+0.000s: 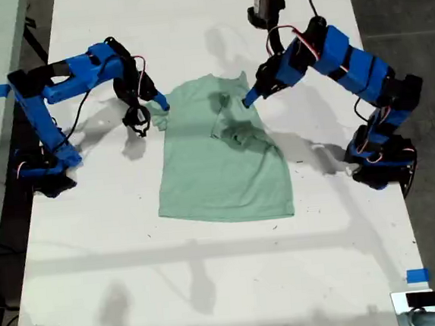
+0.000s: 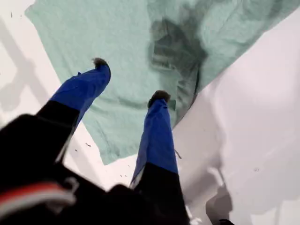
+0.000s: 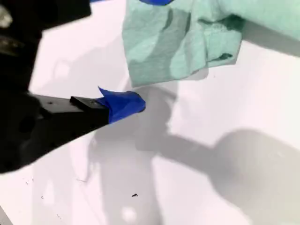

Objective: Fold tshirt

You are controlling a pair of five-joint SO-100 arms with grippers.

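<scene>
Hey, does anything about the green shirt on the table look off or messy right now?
Yes. The tshirt isn't lying flat: fabric is bunched into dark wrinkles near its middle, below the collar, and the sleeve at the exterior view's left is crumpled beside a pincer.

The tshirt [image 1: 222,166] is pale mint green with no picture on it. It lies mostly flat on the white table, near the middle of the exterior view. Its bottom edge points toward the bottom of that view. The top part is bunched and wrinkled, with dark folds there. One sleeve on the exterior view's left is crumpled up.
</scene>
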